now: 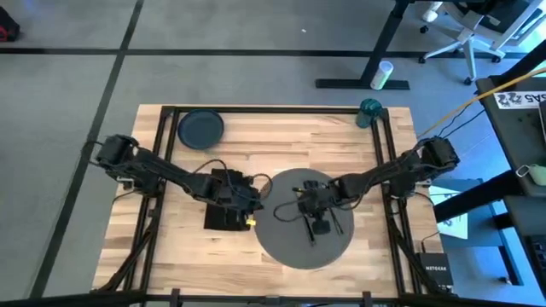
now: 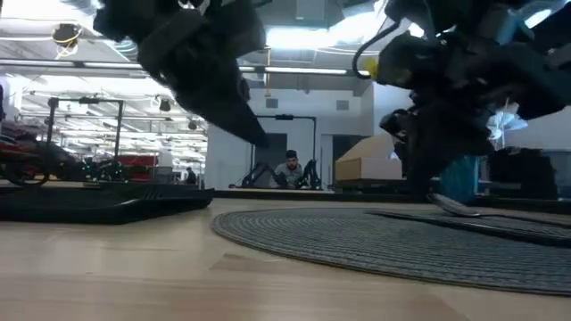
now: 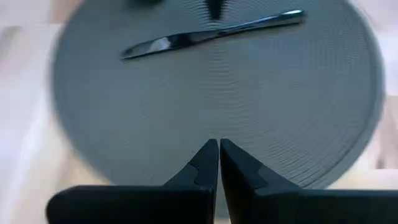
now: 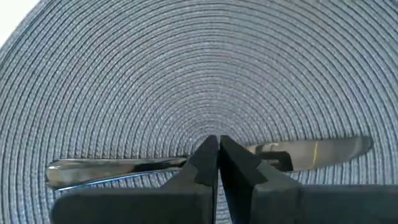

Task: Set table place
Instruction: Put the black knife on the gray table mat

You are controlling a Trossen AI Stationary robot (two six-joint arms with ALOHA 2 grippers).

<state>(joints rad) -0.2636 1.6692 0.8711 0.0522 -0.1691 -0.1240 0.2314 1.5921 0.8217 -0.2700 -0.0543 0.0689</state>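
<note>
High view: the table (image 1: 281,149) carries a round grey placemat (image 1: 333,247) near its front edge. The right gripper (image 1: 313,223) hangs over the middle of the mat. The left gripper (image 1: 253,203) sits just off the mat's rim, over the black tray (image 1: 223,215). The dark plate (image 1: 200,129) lies well behind the left gripper at the far corner; the teal cup (image 1: 369,112) stands well behind the right gripper at the opposite far corner.

Low view: placemat (image 2: 393,245) lies to the right, the tray (image 2: 98,203) flat beside it. Both arms hang dark from above. A person (image 2: 287,169) sits in the room beyond.

Left wrist view: left gripper (image 3: 219,149) clenched, fingertips pressed together on nothing, over the mat's edge. The knife (image 3: 211,34) lies ahead of it across the placemat (image 3: 249,106).

Right wrist view: right gripper (image 4: 218,146) pinched closed directly above the knife (image 4: 298,152), which lies crosswise under the tips on the placemat (image 4: 186,74). Cannot tell whether the tips touch the knife.
</note>
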